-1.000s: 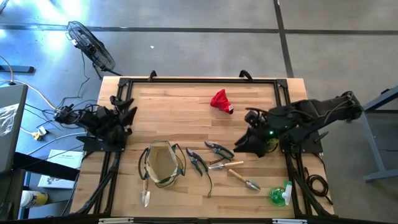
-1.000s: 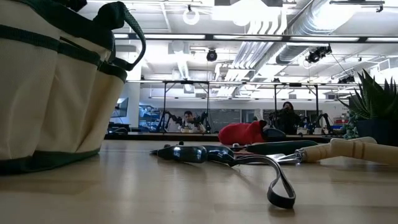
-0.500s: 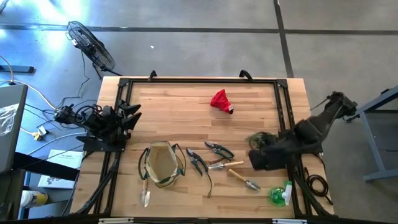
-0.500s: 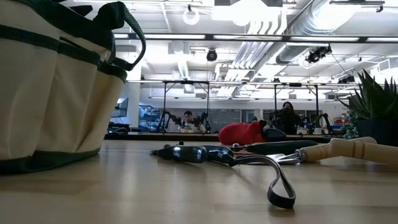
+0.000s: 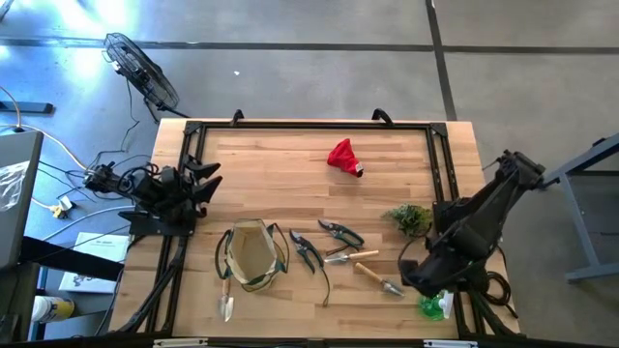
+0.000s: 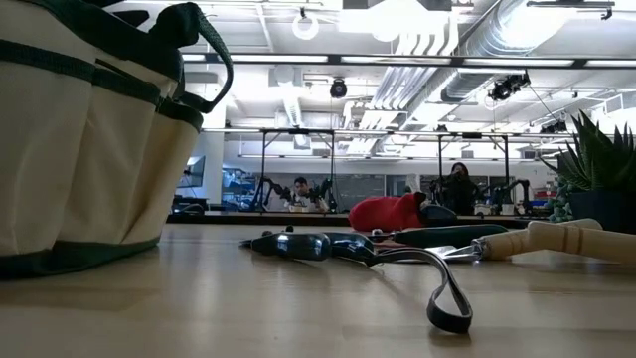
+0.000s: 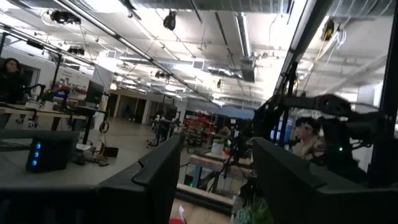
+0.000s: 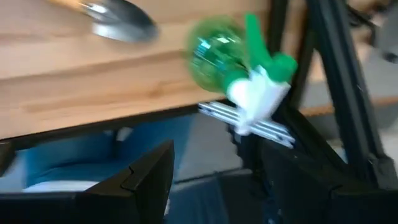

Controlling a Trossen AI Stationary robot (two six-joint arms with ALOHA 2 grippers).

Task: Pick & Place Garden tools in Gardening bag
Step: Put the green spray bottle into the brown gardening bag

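Swinging away from the plant sprig [image 5: 410,218] toward the counter's [image 5: 290,164] front corner, the right gripper [image 5: 414,277] now hovers open and empty just beside the green spray bottle [image 8: 239,62], likely the next pick. The left gripper [image 5: 203,180] waits open and empty, well behind the gardening bag [image 5: 253,254]. Beside the bag lie pruners [image 5: 308,253] and wooden-handled trowels [image 5: 379,278]; the red cloth [image 5: 342,155] sits well behind them. Nothing appears to be bagged yet.
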